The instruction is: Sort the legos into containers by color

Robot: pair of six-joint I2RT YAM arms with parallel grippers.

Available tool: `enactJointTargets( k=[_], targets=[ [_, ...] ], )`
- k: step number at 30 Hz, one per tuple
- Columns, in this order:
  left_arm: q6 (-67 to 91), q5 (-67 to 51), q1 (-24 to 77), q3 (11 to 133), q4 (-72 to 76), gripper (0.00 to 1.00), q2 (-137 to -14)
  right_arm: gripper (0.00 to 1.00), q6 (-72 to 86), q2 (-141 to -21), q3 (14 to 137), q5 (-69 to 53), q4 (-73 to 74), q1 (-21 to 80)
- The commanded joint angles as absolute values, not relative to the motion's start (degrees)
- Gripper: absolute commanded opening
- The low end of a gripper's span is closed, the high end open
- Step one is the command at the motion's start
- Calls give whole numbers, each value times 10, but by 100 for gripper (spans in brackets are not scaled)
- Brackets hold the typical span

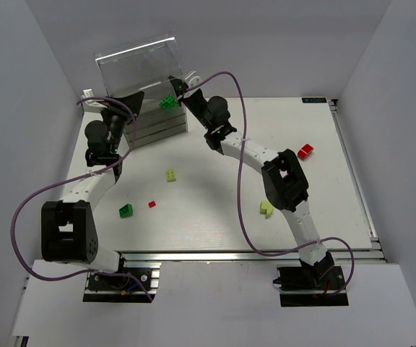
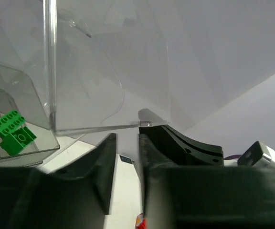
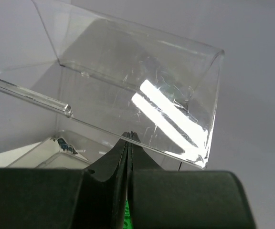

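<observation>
Right gripper [image 3: 129, 135]: fingers pressed together with no gap, tips at the lower edge of the clear cabinet [image 3: 128, 71], mid-frame. Left gripper [image 2: 127, 136]: fingers slightly apart, holding nothing visible, beside a clear panel edge. Two green legos [image 2: 11, 131] sit in a drawer at lower left. Other legos [image 1: 171, 175] lie scattered on the table [image 1: 323, 188].

Green legos [image 1: 168, 103] lie in the clear containers [image 1: 136, 66]; other legos [image 1: 171, 175] lie scattered outside.

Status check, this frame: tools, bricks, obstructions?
Left tool slightly open, right tool shut, both at cabinet. Green bricks inside it. Five loose bricks on table.
</observation>
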State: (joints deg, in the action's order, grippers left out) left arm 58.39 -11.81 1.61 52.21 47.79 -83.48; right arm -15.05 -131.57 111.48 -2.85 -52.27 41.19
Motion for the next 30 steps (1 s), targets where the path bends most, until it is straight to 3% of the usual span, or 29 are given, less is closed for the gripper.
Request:
enactJointTargets(
  k=[1,5,10,12,15,17,19,21,24,30],
  targets=[
    [578,-117,13,527,461,39,-801,0,-144,-1317,1148,-4,-541,410],
    [568,-118,13,494,408,59,-774,0,-142,-1313,1144,-4,-542,410],
    [505,-91,18,424,299,65,-673,0,-142,-1317,1144,-4,-542,409],
    [469,-60,24,422,186,67,-631,0,-142,-1317,1143,-3,-542,409],
    [442,-27,24,465,5,61,-617,0,-140,-1315,1135,-3,-541,407],
    [438,-17,18,497,-152,42,-625,0,-141,-1310,1125,-3,-541,406],
    [446,24,18,534,-273,31,-641,0,-141,-1299,1100,-4,-545,403],
    [469,60,25,547,-336,31,-646,0,-141,-1291,1082,-4,-551,403],
    [507,73,25,542,-415,38,-649,0,-139,-1290,1078,-4,-544,403],
    [546,117,25,562,-532,68,-678,0,-135,-1277,1049,-15,-542,404]
  ],
)
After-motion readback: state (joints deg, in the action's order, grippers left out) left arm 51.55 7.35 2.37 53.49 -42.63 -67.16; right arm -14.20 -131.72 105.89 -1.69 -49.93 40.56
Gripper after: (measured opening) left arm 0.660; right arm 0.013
